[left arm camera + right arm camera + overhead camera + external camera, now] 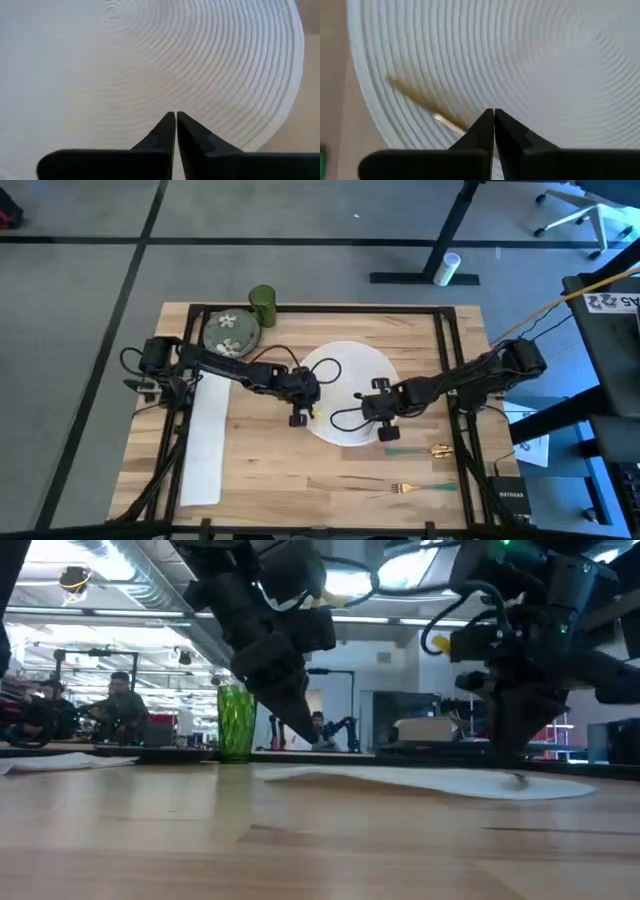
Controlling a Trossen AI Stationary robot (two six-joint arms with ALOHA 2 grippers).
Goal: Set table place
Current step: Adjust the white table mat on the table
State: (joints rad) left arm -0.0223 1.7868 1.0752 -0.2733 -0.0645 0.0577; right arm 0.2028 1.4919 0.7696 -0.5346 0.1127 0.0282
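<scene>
— Inspector: Gripper status?
— Operator: My left gripper and right gripper are both clenched, the left holding nothing, the right a thin gold utensil, fingertips meeting above the white round placemat. The table lies beneath them.

Beyond the table: a busy workshop floor.
A white cylinder lies beside a black desk leg on the grey floor; in the low view, a seated person works at a far bench.
</scene>
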